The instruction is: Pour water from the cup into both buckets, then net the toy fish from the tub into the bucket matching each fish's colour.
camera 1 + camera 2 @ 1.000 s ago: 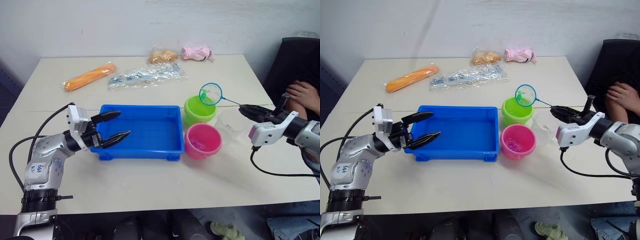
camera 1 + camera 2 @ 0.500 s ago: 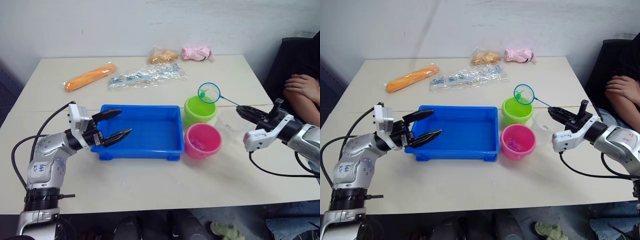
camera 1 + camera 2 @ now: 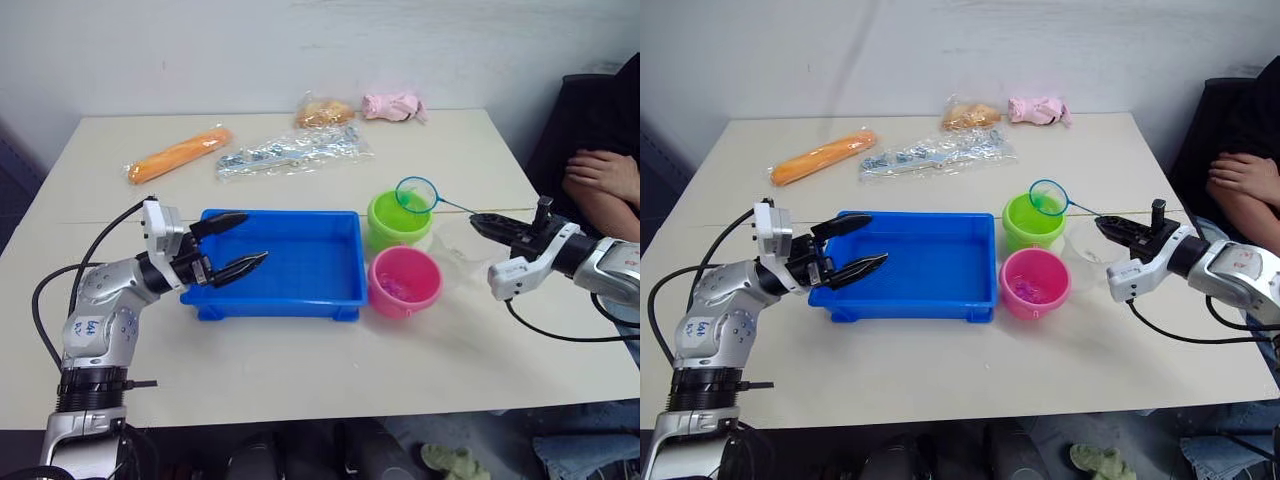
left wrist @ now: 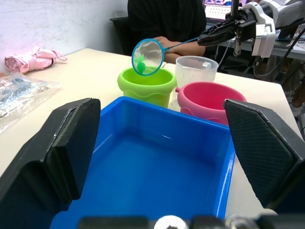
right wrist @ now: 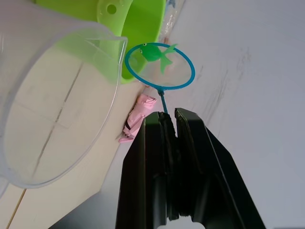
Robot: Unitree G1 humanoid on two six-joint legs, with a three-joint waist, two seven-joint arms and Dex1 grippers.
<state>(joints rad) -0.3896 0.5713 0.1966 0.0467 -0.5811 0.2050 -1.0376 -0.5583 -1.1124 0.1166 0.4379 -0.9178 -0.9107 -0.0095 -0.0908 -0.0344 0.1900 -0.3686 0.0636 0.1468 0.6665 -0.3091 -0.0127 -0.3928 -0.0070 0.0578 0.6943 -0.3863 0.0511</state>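
Observation:
The blue tub (image 3: 285, 265) lies mid-table, and my left gripper (image 3: 255, 237) stands open over its left end, holding nothing. Right of the tub are the lime green bucket (image 3: 398, 222) and, nearer me, the pink bucket (image 3: 405, 282) with pink fish (image 3: 1025, 292) inside. My right gripper (image 3: 476, 220) is shut on the thin blue handle of the net (image 3: 417, 194). The blue hoop hovers above the green bucket's far right rim with a green fish (image 5: 151, 52) in its mesh. The clear cup (image 3: 455, 245) stands upright just right of the buckets, under the handle.
Along the table's far side lie an orange packet (image 3: 180, 153), a clear bag of small parts (image 3: 295, 150), a tan bag (image 3: 325, 110) and a pink cloth (image 3: 393, 104). A person's folded arms (image 3: 600, 178) sit just past the table's right edge.
The right wrist turned and the net hoop dipped slightly lower over the green bucket. My left gripper drifted a little right over the tub, still open.

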